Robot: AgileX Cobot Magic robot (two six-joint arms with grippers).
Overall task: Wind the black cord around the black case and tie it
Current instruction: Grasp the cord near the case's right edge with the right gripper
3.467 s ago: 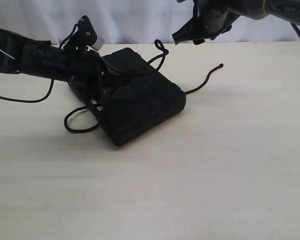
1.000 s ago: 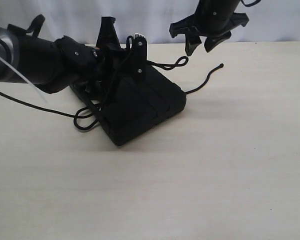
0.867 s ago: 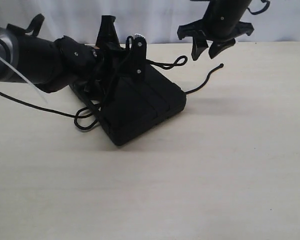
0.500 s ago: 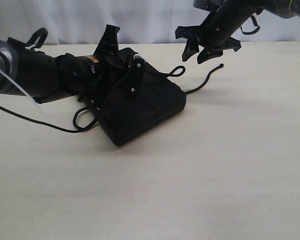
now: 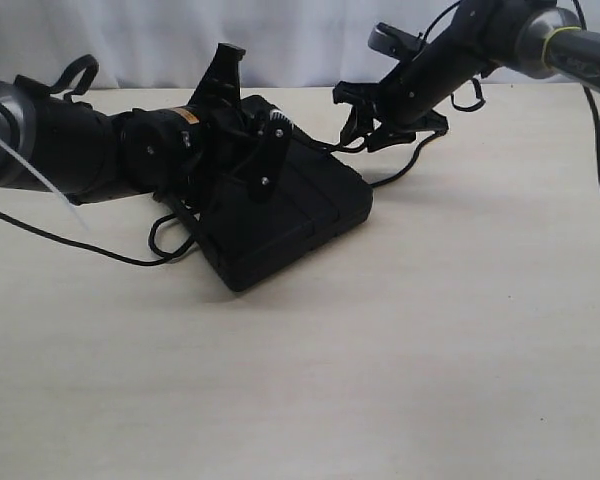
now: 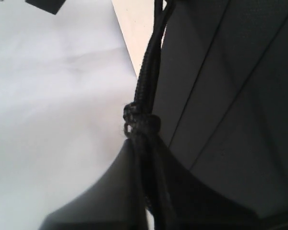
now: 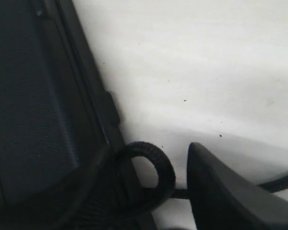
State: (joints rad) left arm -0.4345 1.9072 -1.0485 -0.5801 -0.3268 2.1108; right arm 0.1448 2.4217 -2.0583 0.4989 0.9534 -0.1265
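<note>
The black case (image 5: 290, 215) lies flat on the table, with the black cord (image 5: 315, 143) running across its lid. My left gripper (image 5: 270, 140) is over the case's back part, shut on the cord. In the left wrist view a small knot (image 6: 141, 122) sits just ahead of the gripper (image 6: 151, 163), beside the case (image 6: 240, 96). My right gripper (image 5: 372, 132) is open at the case's far right corner. A cord loop (image 7: 156, 167) lies between the fingers of this gripper (image 7: 151, 160), next to the case (image 7: 38, 96). One finger (image 7: 221, 191) stands just clear of the loop.
A loose cord tail (image 5: 400, 165) curves over the table right of the case. Another cord loop (image 5: 170, 240) lies at the case's left side under my left arm. A white backdrop (image 5: 300, 40) closes off the far edge of the light wooden table (image 5: 380, 350).
My right gripper came down and leftward from above the table to straddle the cord loop. My left gripper, still holding the cord, stayed at about the same height over the case.
</note>
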